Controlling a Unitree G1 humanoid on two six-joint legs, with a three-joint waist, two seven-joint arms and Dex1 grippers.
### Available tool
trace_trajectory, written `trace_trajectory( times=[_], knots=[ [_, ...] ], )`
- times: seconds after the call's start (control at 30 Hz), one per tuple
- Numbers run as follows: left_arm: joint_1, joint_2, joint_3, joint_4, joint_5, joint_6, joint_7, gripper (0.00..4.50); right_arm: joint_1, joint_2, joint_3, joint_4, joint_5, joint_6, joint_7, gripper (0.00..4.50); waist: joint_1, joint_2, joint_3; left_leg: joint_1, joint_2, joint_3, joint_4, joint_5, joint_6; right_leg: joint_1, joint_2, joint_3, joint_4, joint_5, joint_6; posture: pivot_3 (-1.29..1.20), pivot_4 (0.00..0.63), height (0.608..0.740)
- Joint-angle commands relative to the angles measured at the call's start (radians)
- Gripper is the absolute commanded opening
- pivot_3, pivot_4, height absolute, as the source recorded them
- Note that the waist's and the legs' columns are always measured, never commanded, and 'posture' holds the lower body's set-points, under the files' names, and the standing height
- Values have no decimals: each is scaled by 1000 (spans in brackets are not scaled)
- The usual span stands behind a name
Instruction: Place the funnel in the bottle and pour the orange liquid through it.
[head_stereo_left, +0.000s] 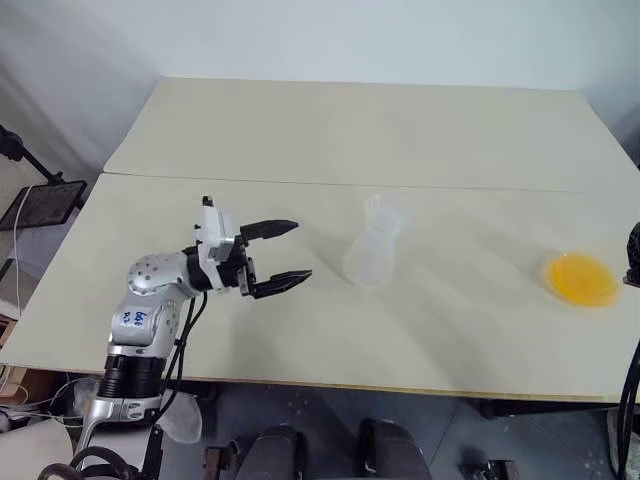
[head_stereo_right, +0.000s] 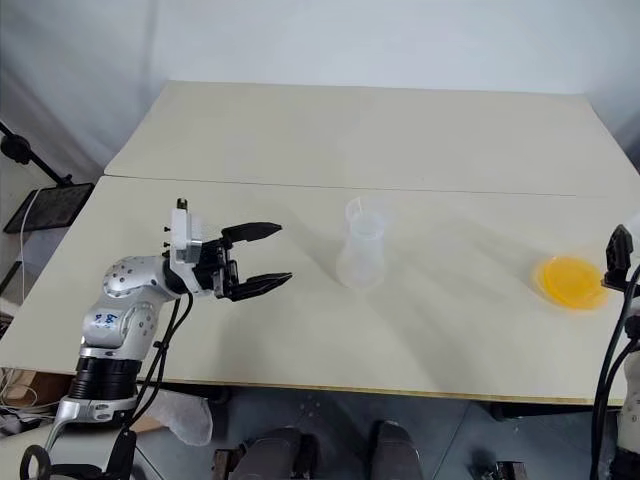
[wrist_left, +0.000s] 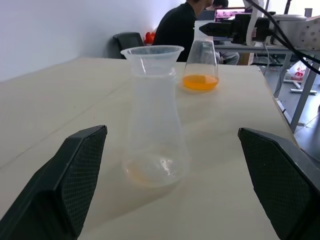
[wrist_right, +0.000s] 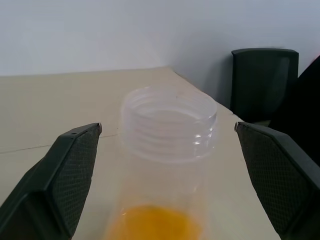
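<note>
A pale desk (head_stereo_left: 300, 130) stands against a light wall. The left end effector (head_stereo_left: 278, 256) hovers over the desk with its jaws spread wide, holding and touching nothing. One bottle (head_stereo_left: 374, 254) stands upright ahead of its fingertips, well apart from them, with one funnel (wrist_left: 152, 54) seated in its neck. The right end effector (wrist_right: 167, 160) is also spread wide and grips nothing; one clear flask (wrist_right: 167, 150) stands between its fingers (wrist_right: 65, 175), apart from both, with the orange liquid (head_stereo_left: 580, 278) pooled in its base. In the left wrist view a seated person (wrist_left: 182, 27) shows beyond the desk.
</note>
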Motion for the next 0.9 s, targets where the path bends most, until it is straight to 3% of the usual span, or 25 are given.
trace_trajectory(
  times=[0.03, 0.3, 0.53, 0.9],
  knots=[
    [4, 6, 9, -49, -25, 1, 12, 4470, -21, -15, -29, -5, -8, 11, -15, 4500, 0, 0, 0, 0, 0, 0, 0, 0, 0, 0, 0, 0, 0, 0, 0, 0, 150, 740],
    [1, 0, 0, -56, -26, 4, 19, 4470, -45, -3, -23, 12, 0, 23, 8, 4500, 0, 0, 0, 0, 0, 0, 0, 0, 0, 0, 0, -1, 0, 0, 0, 0, 150, 740],
    [5, -2, 0, -69, -25, 3, 30, 4500, -69, -6, -11, 49, -12, 21, 22, 2758, -1, 0, 0, -1, 0, 0, 0, 0, 0, 0, 0, -2, -1, 0, 0, 0, 150, 740],
    [9, 5, 9, -76, -27, 2, 43, 4500, -98, 3, 32, 2, -41, -101, 133, 2759, -2, 1, 0, -1, 0, 0, 0, 0, 0, 0, 0, -2, -2, 0, 0, 0, 150, 740]
  ],
)
